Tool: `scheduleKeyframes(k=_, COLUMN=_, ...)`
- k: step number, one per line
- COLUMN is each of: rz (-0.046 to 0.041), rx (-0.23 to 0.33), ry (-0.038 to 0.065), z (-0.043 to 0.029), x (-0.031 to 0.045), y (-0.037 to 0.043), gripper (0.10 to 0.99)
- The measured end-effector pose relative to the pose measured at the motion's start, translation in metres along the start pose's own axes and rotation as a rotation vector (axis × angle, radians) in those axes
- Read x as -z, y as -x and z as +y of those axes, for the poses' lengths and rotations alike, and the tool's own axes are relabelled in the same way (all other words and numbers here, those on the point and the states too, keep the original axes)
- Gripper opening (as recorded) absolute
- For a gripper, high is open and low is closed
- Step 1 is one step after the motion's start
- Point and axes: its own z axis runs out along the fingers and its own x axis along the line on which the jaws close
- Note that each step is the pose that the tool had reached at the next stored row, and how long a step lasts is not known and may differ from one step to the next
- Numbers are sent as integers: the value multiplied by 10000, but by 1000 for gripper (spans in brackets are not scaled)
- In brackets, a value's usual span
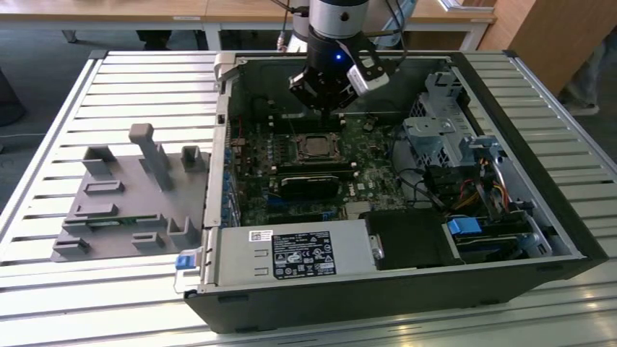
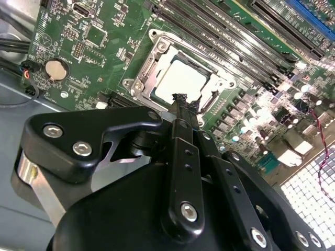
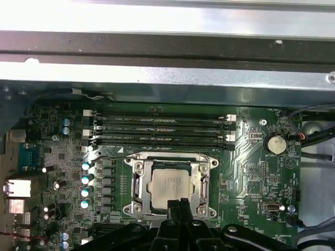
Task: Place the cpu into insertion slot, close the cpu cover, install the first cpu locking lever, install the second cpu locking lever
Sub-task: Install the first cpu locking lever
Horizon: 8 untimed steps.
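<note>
Looks to me like robotics lab set up in office-type room. Evidence I see from here: my arm [image 1: 337,22] hanging over table [image 1: 144,79] built from slatted aluminium profile, typical test-cell surface. On it, desktop computer case [image 1: 386,303] lying open on its side, green motherboard [image 3: 246,151] and cpu [image 3: 170,183] exposed. Beside case, grey moulded fixture block [image 1: 126,195] with slots and posts for parts. Behind table: light wooden desks [image 1: 144,9], wooden panel [image 1: 550,36], dark grey floor [image 1: 39,65].
</note>
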Motion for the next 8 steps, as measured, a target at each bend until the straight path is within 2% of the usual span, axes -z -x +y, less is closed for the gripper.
scheduleKeyframes(k=4, rz=-4, rx=32, ry=2, z=0, x=-1, y=-16, gripper=106)
scheduleKeyframes(k=8, rz=-7, rx=42, ry=1, z=1, x=-1, y=-106, gripper=106)
